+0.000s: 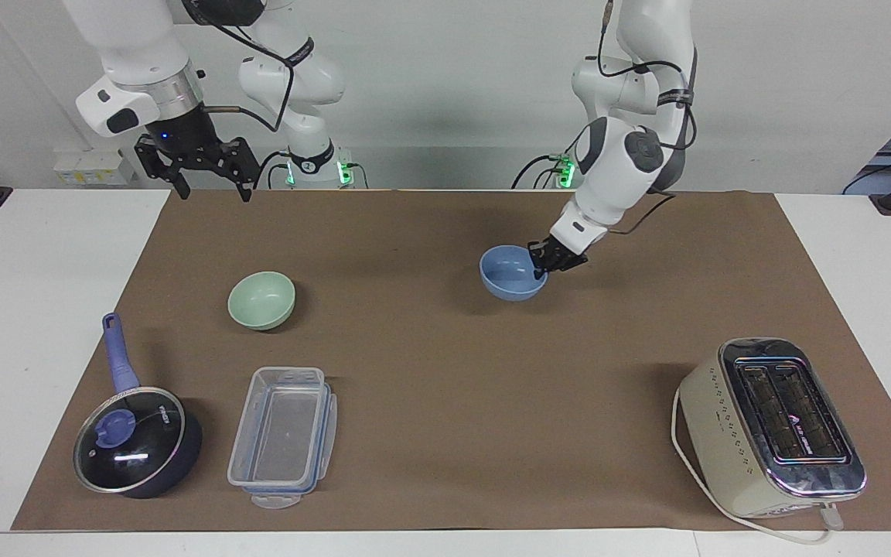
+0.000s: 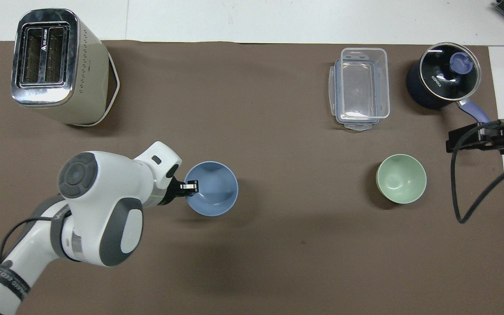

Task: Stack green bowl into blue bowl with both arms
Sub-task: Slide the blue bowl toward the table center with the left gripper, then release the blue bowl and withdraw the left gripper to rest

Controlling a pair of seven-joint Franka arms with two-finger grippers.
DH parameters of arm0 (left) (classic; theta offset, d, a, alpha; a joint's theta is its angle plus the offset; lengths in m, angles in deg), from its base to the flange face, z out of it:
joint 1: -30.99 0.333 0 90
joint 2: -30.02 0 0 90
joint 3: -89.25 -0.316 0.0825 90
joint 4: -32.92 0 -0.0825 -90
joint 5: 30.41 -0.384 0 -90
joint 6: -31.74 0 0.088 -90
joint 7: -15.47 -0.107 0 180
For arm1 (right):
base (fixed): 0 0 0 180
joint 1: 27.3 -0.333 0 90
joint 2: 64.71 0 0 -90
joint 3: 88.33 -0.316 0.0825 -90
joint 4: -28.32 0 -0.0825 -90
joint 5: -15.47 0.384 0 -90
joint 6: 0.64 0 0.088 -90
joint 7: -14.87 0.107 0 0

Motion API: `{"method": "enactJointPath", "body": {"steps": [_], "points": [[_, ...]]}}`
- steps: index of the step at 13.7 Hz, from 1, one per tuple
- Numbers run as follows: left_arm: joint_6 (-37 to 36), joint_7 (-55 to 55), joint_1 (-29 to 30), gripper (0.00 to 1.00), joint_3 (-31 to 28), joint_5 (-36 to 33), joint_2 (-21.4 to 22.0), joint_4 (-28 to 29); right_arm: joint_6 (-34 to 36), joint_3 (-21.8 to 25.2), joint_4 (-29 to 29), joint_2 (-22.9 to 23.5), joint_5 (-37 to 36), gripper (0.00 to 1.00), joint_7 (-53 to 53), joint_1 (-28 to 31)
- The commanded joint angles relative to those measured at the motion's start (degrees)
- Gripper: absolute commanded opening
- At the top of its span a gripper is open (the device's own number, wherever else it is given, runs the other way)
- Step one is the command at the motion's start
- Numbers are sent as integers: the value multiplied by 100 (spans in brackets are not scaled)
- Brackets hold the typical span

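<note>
The blue bowl (image 1: pixel 513 272) (image 2: pixel 211 188) is near the middle of the brown mat, low over it; I cannot tell if it touches. My left gripper (image 1: pixel 544 265) (image 2: pixel 192 187) is shut on its rim, on the side toward the left arm's end. The green bowl (image 1: pixel 261 300) (image 2: pixel 401 178) stands upright on the mat toward the right arm's end, with nothing touching it. My right gripper (image 1: pixel 213 189) (image 2: pixel 470 139) is open and empty, raised over the mat's edge at the right arm's end, where that arm waits.
A cream toaster (image 1: pixel 770 425) (image 2: pixel 55 65) stands at the left arm's end, farther from the robots. A clear lidless container (image 1: pixel 283 437) (image 2: pixel 360 89) and a dark blue lidded saucepan (image 1: pixel 136 441) (image 2: pixel 442 76) sit farther from the robots than the green bowl.
</note>
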Motion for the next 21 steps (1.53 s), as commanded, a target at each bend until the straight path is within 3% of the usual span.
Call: {"method": "enactJointPath", "body": {"steps": [1, 5, 6, 7, 12, 17, 21], "points": [[186, 406, -565, 0, -120, 71, -126, 155, 13, -14, -101, -93, 51, 100, 23, 64], [186, 416, -777, 0, -129, 62, -118, 533, 5, -14, -110, -93, 51, 100, 15, 64], [125, 329, -734, 75, -129, -8, -127, 499, -13, -14, -118, -93, 51, 100, 14, 64], [115, 337, -690, 100, -138, -26, -144, 429, -22, -14, -127, -93, 51, 100, 14, 64], [-314, 232, 187, 100, -164, -692, -214, -343, -460, -14, -355, -172, 51, 100, 23, 64], [-1149, -979, 1295, 100, -156, -1062, -312, -1197, -1075, -5, -970, -260, 51, 100, -178, 204], [-2088, -1973, 2068, 100, -164, -1544, -285, -1908, -2058, -5, -1874, -129, 51, 100, -618, 573]]}}
